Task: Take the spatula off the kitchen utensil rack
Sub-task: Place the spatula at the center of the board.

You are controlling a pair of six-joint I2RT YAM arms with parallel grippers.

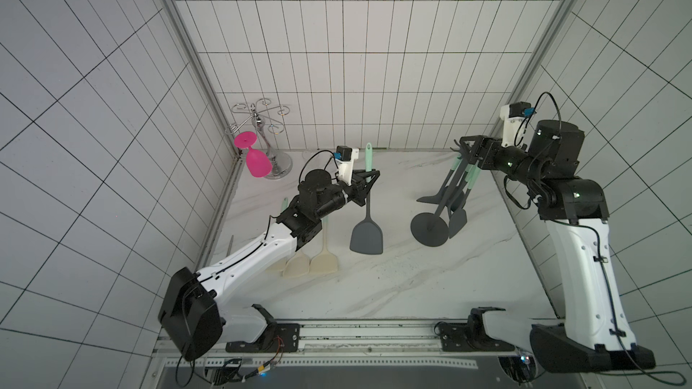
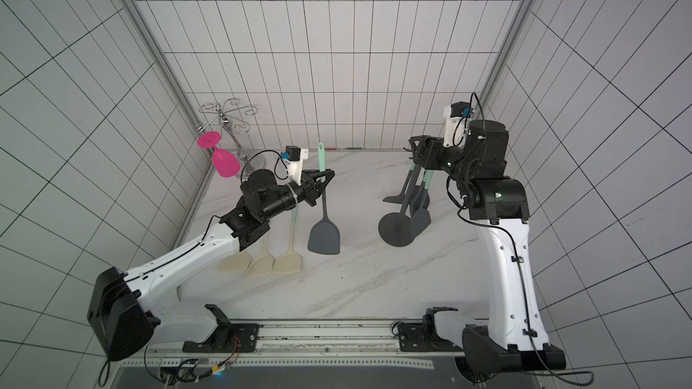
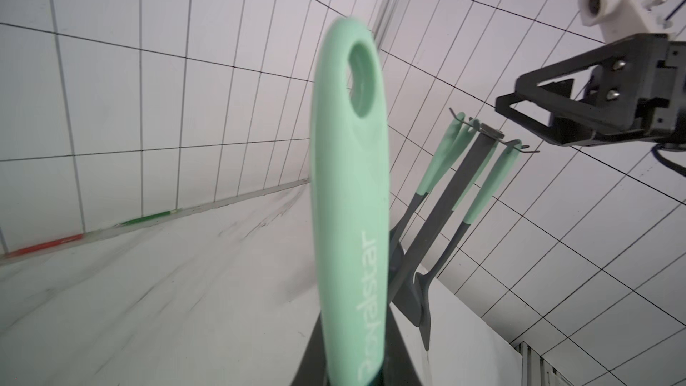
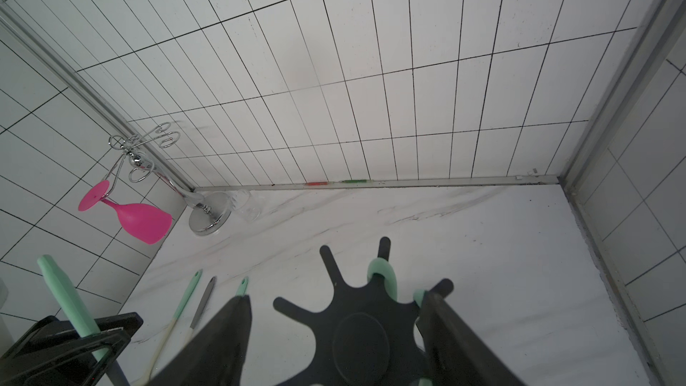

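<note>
The left claw is clamped on the spatula, low on its mint-green handle just above the dark neck; the right claw stands with its jaws spread wide on either side of the hook star, gripping nothing that I can see. The spatula is already clear of the kitchen utensil rack and well apart from it, held upright over the middle of the table with the blade down; whether the blade's edge touches the marble I cannot tell.

It looks a light thing, likely silicone over a stiff core; I'd guess the broad blade will flex and sway while the handle stays rigid, and the matte skin should not slip. The lower handle, where the claw has it, seems the sensible place to hold; higher up it would swing more.

To look at: a flat grey squarish blade, a slim grey neck, a pale green handle with white lettering and an oval hanging hole at its end; three like-coloured utensils hang on the rack, and cream spatulas lie on the table beside the left arm.
</note>
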